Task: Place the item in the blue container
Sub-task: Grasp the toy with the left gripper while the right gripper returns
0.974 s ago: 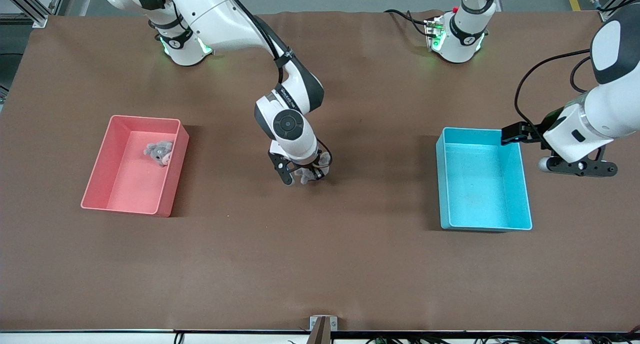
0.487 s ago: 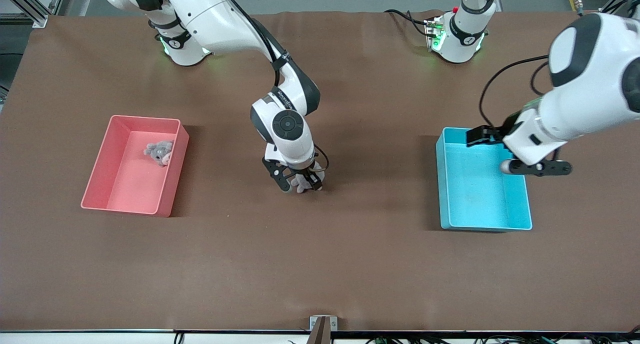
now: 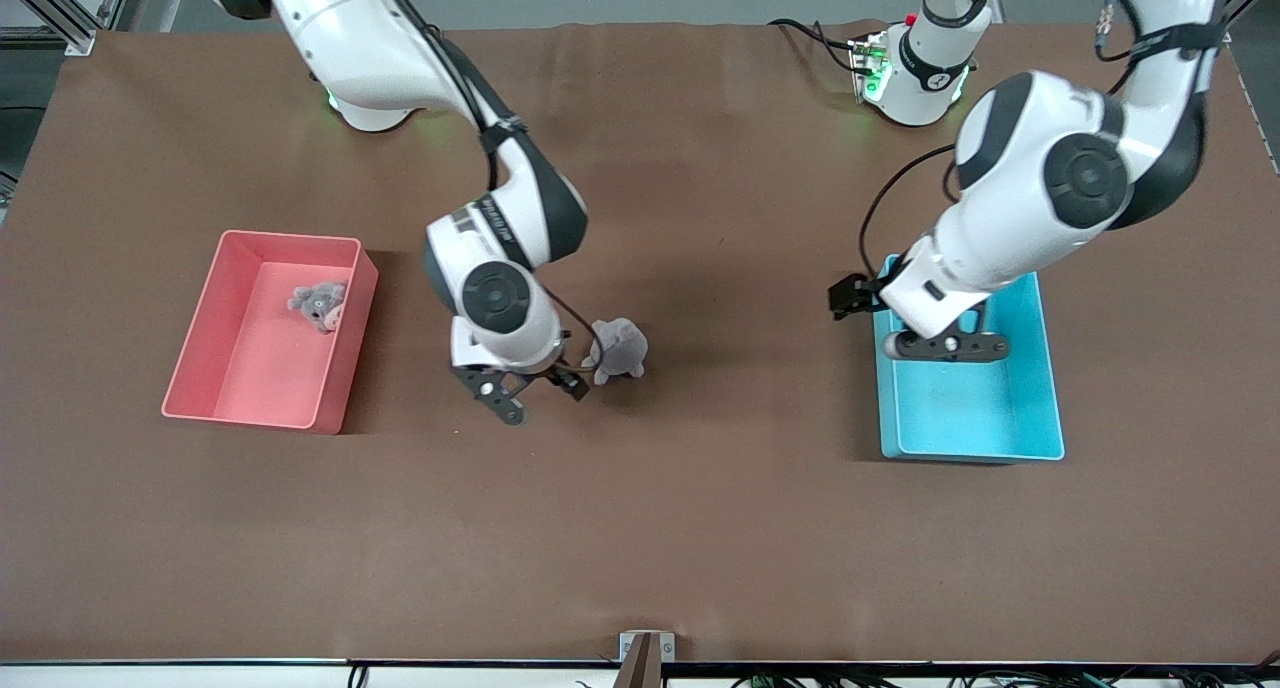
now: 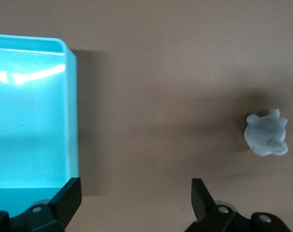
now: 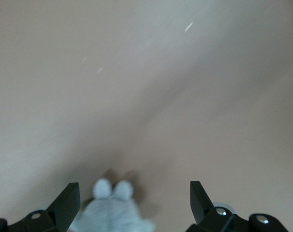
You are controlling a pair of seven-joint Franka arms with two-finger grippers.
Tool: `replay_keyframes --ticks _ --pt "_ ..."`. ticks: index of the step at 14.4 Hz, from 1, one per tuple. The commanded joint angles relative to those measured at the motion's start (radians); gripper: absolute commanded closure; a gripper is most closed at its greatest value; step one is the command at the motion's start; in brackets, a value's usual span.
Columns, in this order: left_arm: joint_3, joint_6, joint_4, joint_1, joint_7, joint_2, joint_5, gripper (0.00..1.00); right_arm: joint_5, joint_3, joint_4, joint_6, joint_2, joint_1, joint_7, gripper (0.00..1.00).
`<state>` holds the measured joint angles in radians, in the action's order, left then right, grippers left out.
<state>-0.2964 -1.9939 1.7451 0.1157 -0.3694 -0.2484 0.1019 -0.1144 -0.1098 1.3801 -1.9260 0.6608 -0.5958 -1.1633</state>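
Note:
A small grey plush toy (image 3: 619, 348) lies on the brown table near its middle, also seen in the left wrist view (image 4: 266, 135) and in the right wrist view (image 5: 110, 212). My right gripper (image 3: 536, 395) hangs open just beside the toy, toward the pink bin, and grips nothing (image 5: 133, 203). The blue container (image 3: 965, 418) stands empty toward the left arm's end of the table (image 4: 30, 111). My left gripper (image 3: 945, 347) is open and empty over the container's wall that faces the toy (image 4: 134, 203).
A pink bin (image 3: 235, 408) of the same size stands toward the right arm's end, with a second grey plush toy (image 3: 318, 304) inside it. Bare brown table lies between the toy and the blue container.
My right gripper has opened, left the grey toy on the table and drawn away toward the pink bin. My left gripper has swung across the blue container toward the table's middle.

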Motion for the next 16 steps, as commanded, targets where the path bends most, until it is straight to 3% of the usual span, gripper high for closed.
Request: replay_keyframes --ticks 1,5,8,11,14,16 --pt "0.0 -0.093 -0.013 0.071 -0.121 -0.066 0.009 0.0 0.002 0.025 0.08 0.071 -0.119 0.121 0.135 0.0" --pt "0.0 -0.219 -0.042 0.203 -0.371 -0.147 -0.002 0.0 0.002 0.022 0.256 0.068 -0.262 0.252 0.364 0.0" --pt "0.005 -0.23 -0.076 0.298 -0.456 -0.219 -0.071 0.0 0.004 0.022 0.393 0.047 -0.346 0.333 0.506 0.0" --pt "0.002 -0.238 -0.119 0.358 -0.545 -0.299 -0.178 0.0 0.004 0.022 0.542 -0.036 -0.421 0.428 0.659 0.0" --pt "0.008 -0.265 -0.14 0.407 -0.589 -0.367 -0.202 0.0 0.004 0.022 0.721 -0.184 -0.487 0.519 0.822 0.0" --pt "0.008 -0.304 -0.159 0.427 -0.649 -0.402 -0.206 0.0 0.001 0.024 0.77 -0.215 -0.492 0.599 0.931 0.0"
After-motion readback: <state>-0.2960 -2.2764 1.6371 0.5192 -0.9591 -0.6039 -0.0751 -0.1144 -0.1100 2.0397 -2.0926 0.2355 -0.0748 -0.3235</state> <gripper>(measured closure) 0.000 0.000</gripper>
